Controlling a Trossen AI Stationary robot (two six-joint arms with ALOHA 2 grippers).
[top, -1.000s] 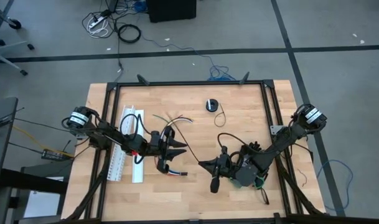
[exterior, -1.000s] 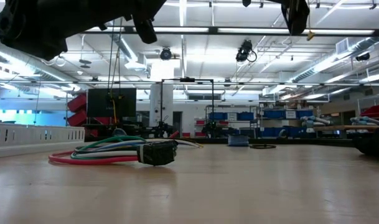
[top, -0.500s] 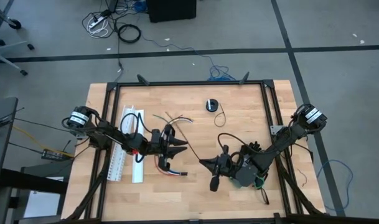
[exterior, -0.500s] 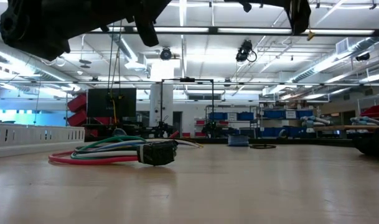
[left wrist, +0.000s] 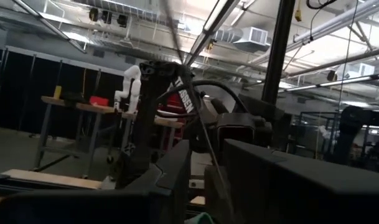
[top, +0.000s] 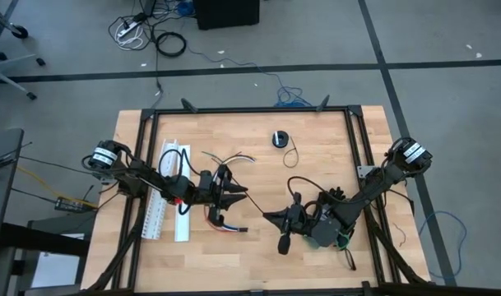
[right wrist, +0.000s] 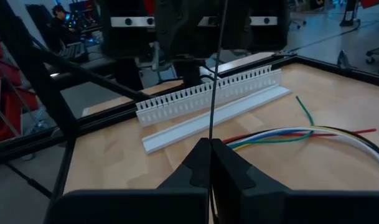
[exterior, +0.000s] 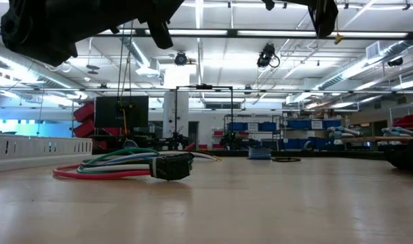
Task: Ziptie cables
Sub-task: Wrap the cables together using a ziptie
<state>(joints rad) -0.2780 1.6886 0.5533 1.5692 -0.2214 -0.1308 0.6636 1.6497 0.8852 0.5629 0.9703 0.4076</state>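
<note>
The cables (top: 225, 158) are a loose bundle of coloured wires lying on the wooden table under and beside my left gripper (top: 242, 196). They also show in the low view (exterior: 118, 163) and the right wrist view (right wrist: 289, 134). A thin black ziptie (right wrist: 215, 74) rises from my right gripper (right wrist: 210, 144), which is shut on it above the table's middle (top: 266, 216). The strip slants up toward my left gripper (left wrist: 198, 180), whose fingers stand a narrow gap apart around the same ziptie (left wrist: 189, 81). Both grippers hang clear of the table. My left gripper has the ziptie's strip (left wrist: 209, 163) coming out from between its two fingers, and the strip runs on upward past them. The fingers are not closed on it. My right gripper pinches the ziptie's lower part (right wrist: 211, 134) at its two fingertips. It comes about level from the table's right. The strip stands up from the fingers, straight and clear of the table.
A white slotted channel and its lid (top: 168, 193) lie along the table's left side (right wrist: 208, 99). A small black round thing (top: 280, 138) with a thin cord sits at the far middle. A black block (exterior: 172, 166) sits on the cable bundle. Bare wood lies near the front edge.
</note>
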